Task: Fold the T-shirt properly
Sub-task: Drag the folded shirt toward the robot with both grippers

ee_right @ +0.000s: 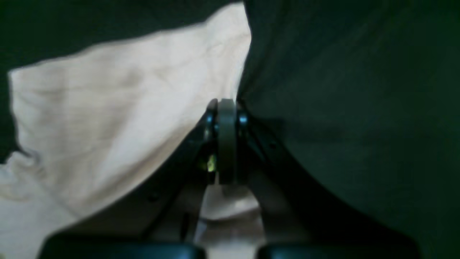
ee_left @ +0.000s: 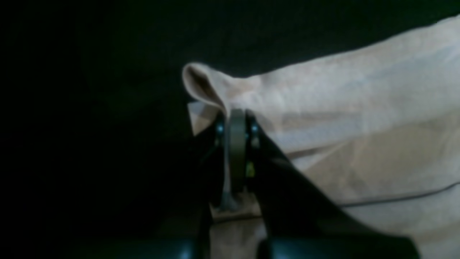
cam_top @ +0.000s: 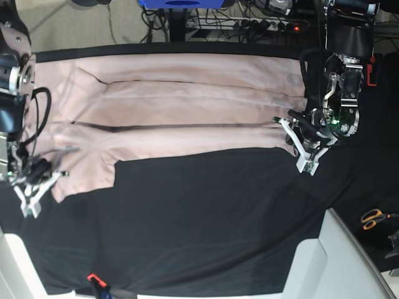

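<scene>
The pale pink T-shirt (cam_top: 181, 106) lies spread along the far part of the black table cloth (cam_top: 199, 218), folded in long bands. My left gripper (cam_top: 293, 134) is at the shirt's right end. In the left wrist view it (ee_left: 237, 117) is shut on a raised corner of the shirt (ee_left: 352, 93). My right gripper (cam_top: 34, 187) is at the shirt's left end, by the sleeve. In the right wrist view it (ee_right: 226, 108) is shut on the shirt's edge (ee_right: 118, 108), with cloth showing between the fingers.
Orange-handled scissors (cam_top: 373, 218) lie at the right edge. A white slanted surface (cam_top: 330, 255) stands at the front right. A small red-tipped tool (cam_top: 93, 279) lies at the front left. Cables and a power strip (cam_top: 249, 22) run behind the table.
</scene>
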You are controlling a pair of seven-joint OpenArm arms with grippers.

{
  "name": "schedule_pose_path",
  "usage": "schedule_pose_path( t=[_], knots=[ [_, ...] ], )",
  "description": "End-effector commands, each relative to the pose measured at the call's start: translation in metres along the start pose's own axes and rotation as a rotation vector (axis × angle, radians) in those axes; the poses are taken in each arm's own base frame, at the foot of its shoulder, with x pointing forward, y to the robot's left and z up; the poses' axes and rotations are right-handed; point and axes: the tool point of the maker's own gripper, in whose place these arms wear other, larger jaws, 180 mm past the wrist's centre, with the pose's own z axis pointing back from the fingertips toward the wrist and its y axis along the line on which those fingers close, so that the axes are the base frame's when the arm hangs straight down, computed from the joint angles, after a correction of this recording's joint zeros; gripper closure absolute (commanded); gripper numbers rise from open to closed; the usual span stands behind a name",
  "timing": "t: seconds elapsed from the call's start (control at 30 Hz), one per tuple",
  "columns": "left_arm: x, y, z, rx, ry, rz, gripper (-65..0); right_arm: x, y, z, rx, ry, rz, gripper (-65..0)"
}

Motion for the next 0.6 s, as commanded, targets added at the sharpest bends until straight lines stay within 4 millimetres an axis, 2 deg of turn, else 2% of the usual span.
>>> schedule_pose_path(
  t=[0.0,0.17,0.3,0.4,0.57],
  knots=[
    [0.02,0.008,0.006,0.018,-0.053,-0.012,0.0,0.034,-0.011,0.013,-0.027,-0.081,0.026,0.0],
    [0.033,0.006,0.012,0.019,-0.088,-0.028,0.0,0.044,-0.013,0.043,-0.086,-0.056,0.131,0.0],
    [0.034,0.006,0.012,0.019,-0.092,-0.03,0.0,0.041,-0.006,0.067,-0.122,-0.034,0.193,0.0],
    [0.035,0.006,0.013,0.02,-0.093,-0.031,0.0,0.032,0.002,0.086,-0.146,-0.013,0.239,0.0],
    [0.047,0.003,0.021,0.021,-0.132,-0.06,0.0,0.009,0.016,0.111,-0.169,0.038,0.274,0.0]
  ],
)
